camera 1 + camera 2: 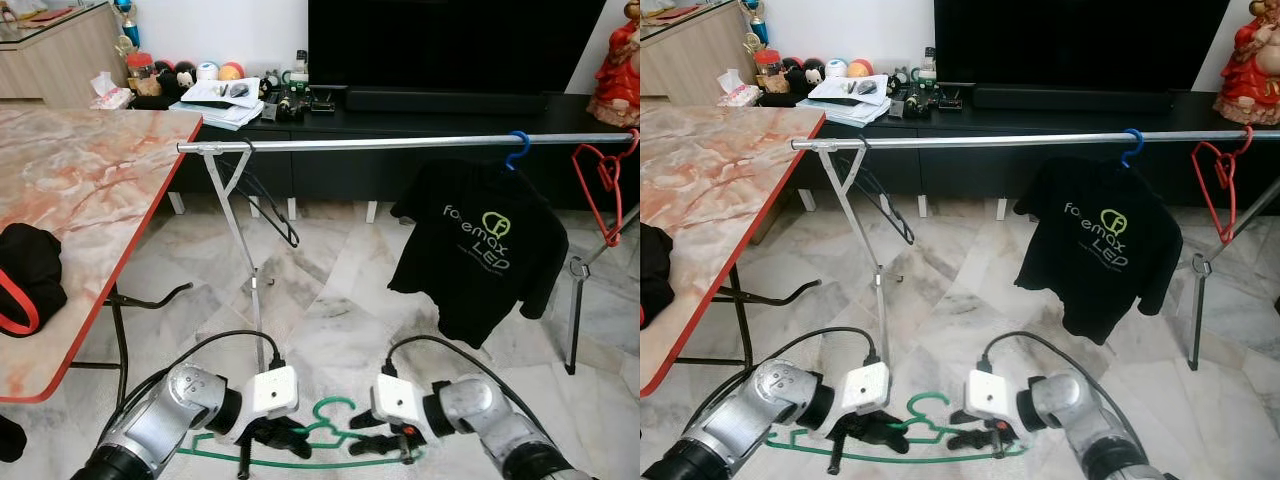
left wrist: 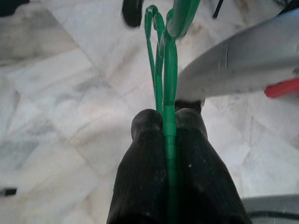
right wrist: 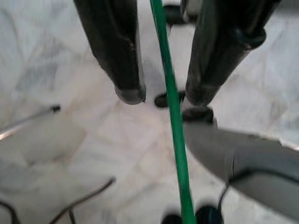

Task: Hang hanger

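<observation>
Green hanger (image 1: pixel 300 440) is pinched by the left gripper (image 2: pixel 169 122), steadied for hanging; the right gripper (image 3: pixel 164 95), spread, straddles its wire.

Looks like we're in a home living room: big TV (image 1: pixel 455 45) on a low black console (image 1: pixel 400 115) at 12 o'clock, marble floor (image 1: pixel 330 300), marble-top table (image 1: pixel 70 200) at 10, clothes rail (image 1: pixel 400 143) with a T-shirt (image 1: pixel 480 250) at 1.
</observation>
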Motion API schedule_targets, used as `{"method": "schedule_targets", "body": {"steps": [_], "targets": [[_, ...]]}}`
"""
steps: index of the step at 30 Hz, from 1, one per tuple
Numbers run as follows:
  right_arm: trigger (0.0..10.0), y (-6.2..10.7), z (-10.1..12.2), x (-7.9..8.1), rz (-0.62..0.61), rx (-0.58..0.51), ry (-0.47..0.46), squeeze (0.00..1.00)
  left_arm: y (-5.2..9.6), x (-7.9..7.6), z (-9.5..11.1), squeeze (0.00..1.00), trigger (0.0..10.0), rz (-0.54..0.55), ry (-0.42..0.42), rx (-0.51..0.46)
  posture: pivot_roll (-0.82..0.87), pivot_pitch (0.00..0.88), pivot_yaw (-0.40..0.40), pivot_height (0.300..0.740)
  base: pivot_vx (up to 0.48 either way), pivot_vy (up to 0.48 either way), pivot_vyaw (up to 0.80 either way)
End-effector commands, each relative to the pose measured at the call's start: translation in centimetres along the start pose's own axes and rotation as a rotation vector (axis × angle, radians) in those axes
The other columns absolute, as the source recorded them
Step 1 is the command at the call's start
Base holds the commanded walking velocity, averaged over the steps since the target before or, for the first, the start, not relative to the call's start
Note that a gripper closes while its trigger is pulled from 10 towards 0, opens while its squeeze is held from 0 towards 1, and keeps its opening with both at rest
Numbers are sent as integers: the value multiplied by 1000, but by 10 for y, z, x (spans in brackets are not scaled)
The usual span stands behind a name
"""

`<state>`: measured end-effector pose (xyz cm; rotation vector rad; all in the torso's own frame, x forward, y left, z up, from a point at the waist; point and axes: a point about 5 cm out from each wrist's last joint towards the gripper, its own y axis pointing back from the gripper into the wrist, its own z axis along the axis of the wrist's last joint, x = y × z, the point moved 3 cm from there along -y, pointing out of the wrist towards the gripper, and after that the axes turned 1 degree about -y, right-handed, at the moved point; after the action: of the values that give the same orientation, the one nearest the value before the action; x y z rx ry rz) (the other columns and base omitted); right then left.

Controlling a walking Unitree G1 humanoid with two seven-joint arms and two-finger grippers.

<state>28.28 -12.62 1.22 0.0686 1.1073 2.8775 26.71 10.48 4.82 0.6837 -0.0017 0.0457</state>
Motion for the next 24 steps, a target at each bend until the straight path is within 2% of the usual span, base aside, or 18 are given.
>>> {"method": "schedule_targets", "body": {"steps": [1, 6, 7, 8, 9, 10, 11, 12, 13, 14, 15, 16, 17, 19, 20, 21, 22, 24], "targets": [[10000, -3, -7, 5, 11, 26, -5, 1000, 0, -2, -10, 0, 0, -9, -24, 65, -15, 81, -3, 740, 0, 0, 0], [10000, -4, -16, 7, -21, 55, -25, 1000, 0, -1, -35, 0, 0, 36, 7, 156, -18, 83, 0, 740, 0, 0, 0], [10000, -5, -18, 7, -32, 61, -29, 980, 0, -1, -42, 0, 0, 57, 21, 173, -17, 84, 1, 740, 0, 0, 0], [10000, -5, -19, 7, -49, 59, -37, 890, 0, -1, -49, 0, 0, 80, 39, 184, -17, 85, 2, 740, 0, 0, 0], [10000, -5, -19, 6, -61, 57, -44, 890, -1, -1, -53, 0, 0, 97, 52, 192, -17, 85, 2, 740, 0, 0, 0], [10000, -6, -21, 6, -78, 54, -57, 0, 0, 3, -61, 0, 0, 161, 59, 211, -17, 87, 2, 740, 0, 0, 0], [10000, -6, -24, 6, -101, 54, -74, 0, 1, 8, -70, 0, 1647, 242, 72, 232, -14, 90, 2, 740, 0, 0, 0], [10000, -5, -29, 5, -139, 60, -109, 0, 3, 12, -81, 0, 7608, 339, 112, 257, -12, 90, 1, 740, 0, 0, 0], [10000, -4, -37, 3, -212, 70, -160, 0, 7, 15, -100, 0, 10000, 466, 176, 307, -9, 91, 2, 740, 0, 0, 0], [10000, -3, -41, 2, -247, 72, -178, 0, 9, 14, -107, 0, 10000, 509, 199, 334, -9, 91, 2, 740, 0, 0, 0], [10000, -2, -48, -1, -349, 62, -260, 0, 14, 8, -126, 0, 10000, 589, 268, 396, -11, 95, 3, 740, 0, 0, 0], [10000, 0, -60, -3, -486, 64, -350, 0, 18, -1, -144, 0, 10000, 710, 420, 405, -11, 99, 5, 740, 0, 0, 0], [10000, 0, -60, -3, -486, 64, -350, 0, 18, -1, -144, 0, 10000, 710, 420, 405, -11, 99, 5, 740, 0, 0, 0], [10000, 4, -90, 7, -655, 136, -514, 0, 24, -17, -166, 0, 10000, 863, 606, 398, -11, 103, 0, 740, 0, 0, 0], [10000, 4, -90, 7, -655, 136, -514, 0, 24, -17, -166, 0, 10000, 863, 606, 398, -11, 103, 0, 740, 0, 0, 0], [10000, 1, -102, 19, -712, 133, -601, 0, 23, -31, -178, 0, 10000, 910, 721, 391, -11, 104, 1, 740, 0, 0, 0], [10000, -1, -107, 24, -733, 122, -655, 0, 23, -38, -183, 0, 10000, 927, 761, 395, -11, 104, 1, 740, 0, 0, 0], [10000, -4, -111, 30, -753, 115, -705, 0, 23, -45, -187, 0, 10000, 939, 790, 400, -11, 104, 1, 740, 0, 0, 0]]}}
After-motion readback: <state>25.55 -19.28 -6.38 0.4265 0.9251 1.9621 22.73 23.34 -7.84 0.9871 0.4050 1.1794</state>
